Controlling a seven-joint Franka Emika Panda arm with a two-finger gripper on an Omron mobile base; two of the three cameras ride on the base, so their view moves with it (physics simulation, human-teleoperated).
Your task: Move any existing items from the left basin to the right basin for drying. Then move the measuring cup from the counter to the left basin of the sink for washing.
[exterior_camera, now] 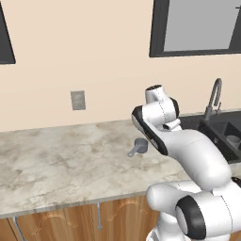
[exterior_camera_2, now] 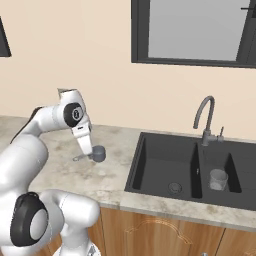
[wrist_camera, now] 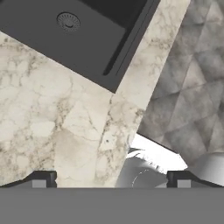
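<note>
The blue-grey measuring cup (exterior_camera: 140, 146) (exterior_camera_2: 99, 153) sits on the marbled counter (exterior_camera: 61, 160) left of the black sink (exterior_camera_2: 150, 187), its short handle pointing left. My gripper (exterior_camera_2: 86, 150) (wrist_camera: 111, 179) hangs just left of the cup, pointing down over the counter's front part. It is open and holds nothing, with its fingertips (wrist_camera: 43, 178) far apart. The left basin (exterior_camera_2: 160, 165) (wrist_camera: 65, 39) holds just its drain. A pale grey cup-like vessel (exterior_camera_2: 218, 179) (exterior_camera: 233, 140) stands upright in the right basin (exterior_camera_2: 236, 172).
A dark arched tap (exterior_camera_2: 205, 117) (exterior_camera: 212, 100) rises behind the sink under a window. A wall outlet (exterior_camera: 78, 100) is set above the counter. Wooden cabinet fronts (exterior_camera: 56, 221) run below. The hand view looks past the counter edge to the grey floor (wrist_camera: 192, 87).
</note>
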